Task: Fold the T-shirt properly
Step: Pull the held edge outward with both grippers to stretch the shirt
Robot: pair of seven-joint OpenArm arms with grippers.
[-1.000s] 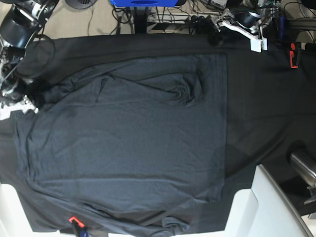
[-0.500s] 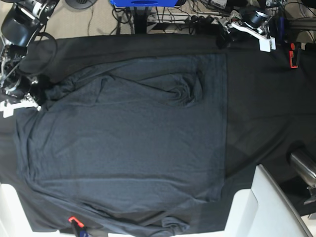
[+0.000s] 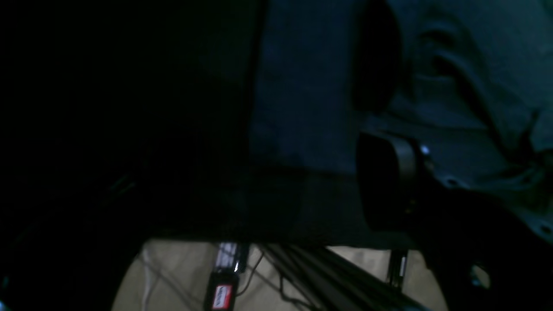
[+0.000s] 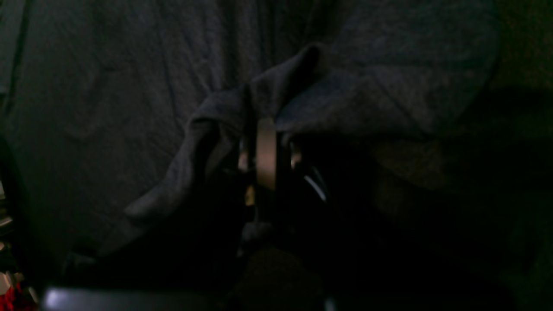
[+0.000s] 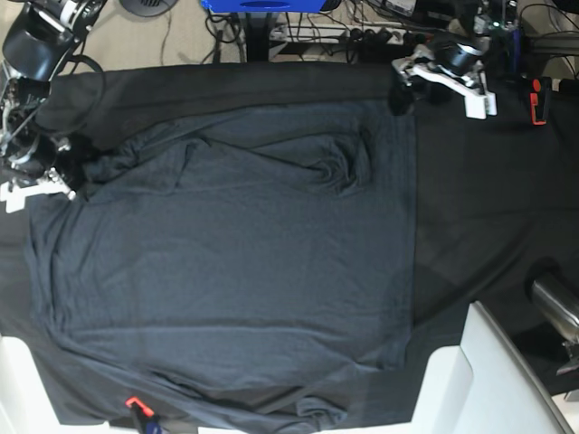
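Observation:
The slate-grey T-shirt (image 5: 235, 262) lies spread out on the black table cloth (image 5: 488, 199), with a wrinkled bunch near its upper middle. My right gripper (image 5: 74, 167) is at the shirt's left edge. In the right wrist view it (image 4: 264, 142) is shut on a raised fold of the shirt (image 4: 207, 125). My left gripper (image 5: 398, 93) hovers at the shirt's far right corner. In the left wrist view it (image 3: 376, 129) stands open over the shirt's edge (image 3: 302, 108), with one dark finger (image 3: 384, 190) showing.
A white curved panel (image 5: 488, 380) covers the near right corner, with a metal cylinder (image 5: 554, 303) beside it. A red clip (image 5: 539, 99) sits at the far right, a red-and-blue clamp (image 5: 140, 411) at the front edge. Cables lie on the floor behind the table (image 3: 220, 289).
My left gripper has moved left and down from the table's far edge to the shirt's far right corner. My right gripper has closed on the fabric.

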